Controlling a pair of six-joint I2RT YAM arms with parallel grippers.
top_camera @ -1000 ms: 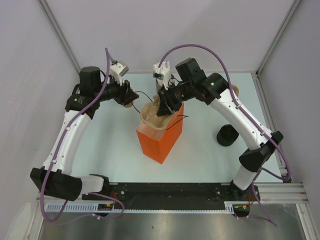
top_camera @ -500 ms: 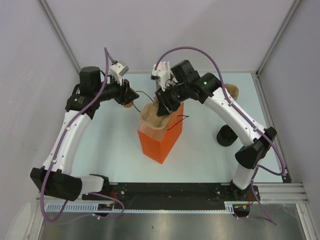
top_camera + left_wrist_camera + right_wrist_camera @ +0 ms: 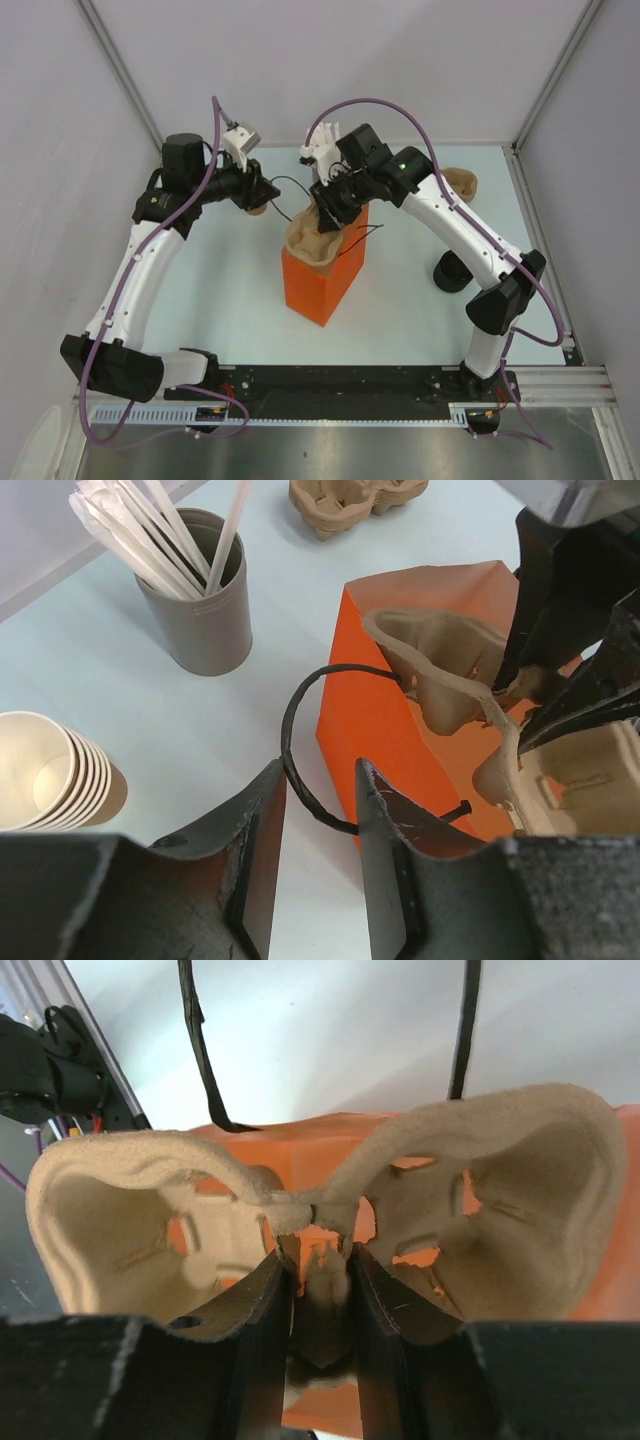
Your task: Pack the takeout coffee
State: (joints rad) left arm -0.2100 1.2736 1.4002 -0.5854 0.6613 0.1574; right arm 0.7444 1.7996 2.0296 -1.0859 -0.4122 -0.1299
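Tan pulp carrier [image 3: 520,1180], 2 sockets, orange bag [image 3: 310,292]

Overhead and close wrist views, common orange bag [image 3: 316,290]

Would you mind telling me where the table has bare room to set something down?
The widest bare patch lies in front of the orange bag, toward the black rail. A smaller one lies between the bag and the black puck. Behind the bag it is crowded: grey cup of sticks, stacked cups, spare trays.
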